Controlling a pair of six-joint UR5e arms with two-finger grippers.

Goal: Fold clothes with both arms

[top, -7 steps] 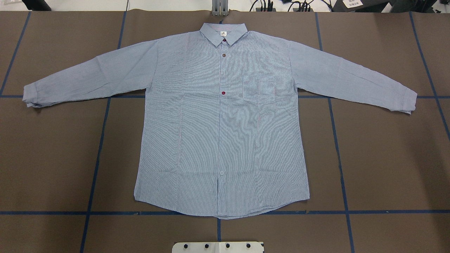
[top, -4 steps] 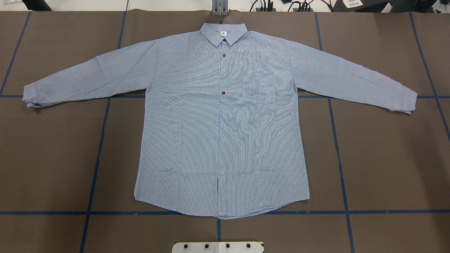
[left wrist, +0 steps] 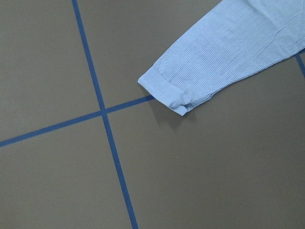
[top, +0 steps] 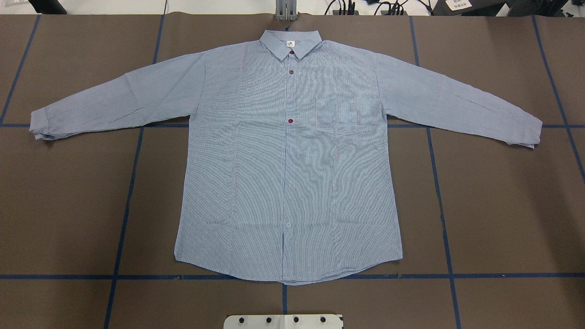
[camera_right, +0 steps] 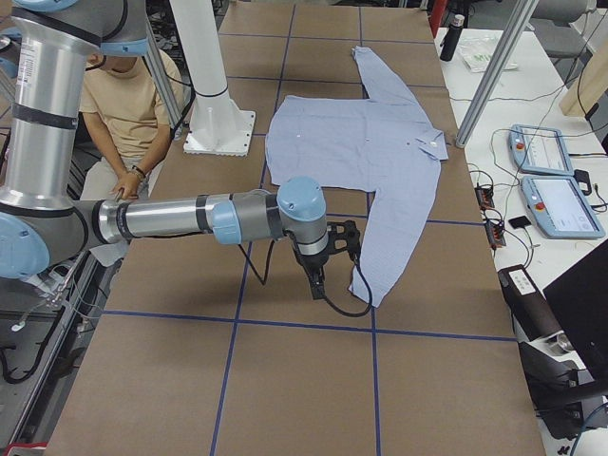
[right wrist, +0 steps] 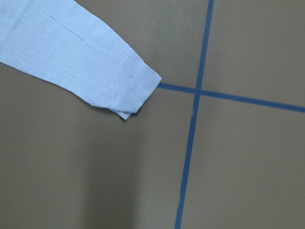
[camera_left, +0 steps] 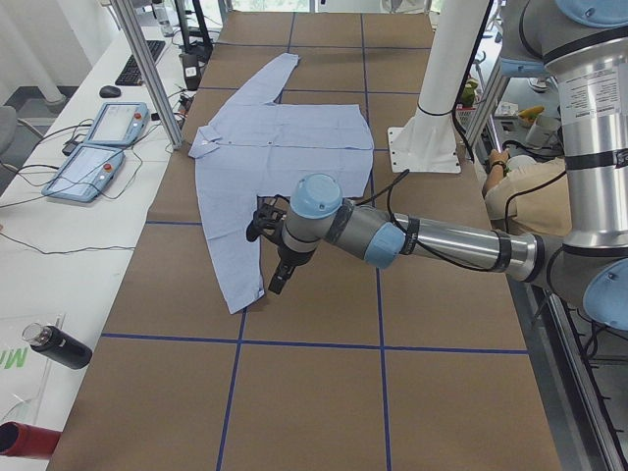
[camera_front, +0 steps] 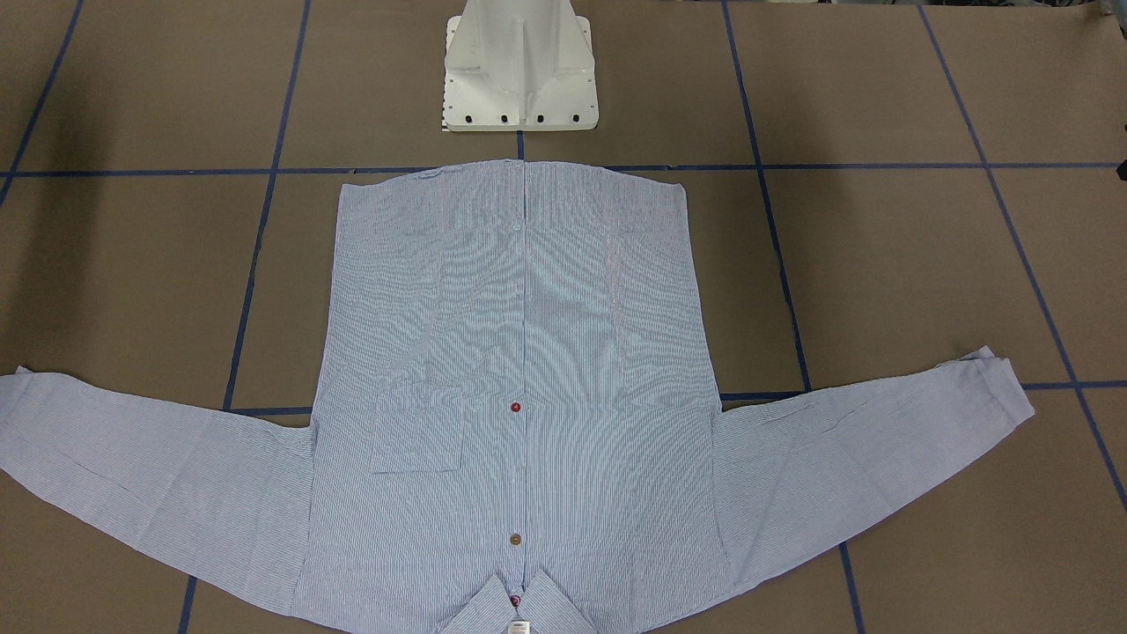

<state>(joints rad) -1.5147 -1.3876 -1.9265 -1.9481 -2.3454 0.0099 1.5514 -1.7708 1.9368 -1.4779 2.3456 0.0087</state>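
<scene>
The pinstriped shirt (top: 288,160) lies flat and face up on the brown table, collar away from the robot, both sleeves spread out; it also shows in the front-facing view (camera_front: 519,352). My left gripper (camera_left: 278,280) hangs above the table beside the left sleeve's cuff (left wrist: 164,90). My right gripper (camera_right: 316,285) hangs beside the right sleeve's cuff (right wrist: 136,90). Neither gripper touches the shirt. Both show only in the side views, and both are open. Neither arm shows in the overhead view.
The white pedestal base (camera_front: 519,79) stands just behind the shirt's hem. Blue tape lines cross the table. Operator panels (camera_left: 93,147) and a dark bottle (camera_left: 54,345) lie on the white side bench. A seated person (camera_right: 123,104) is behind the robot.
</scene>
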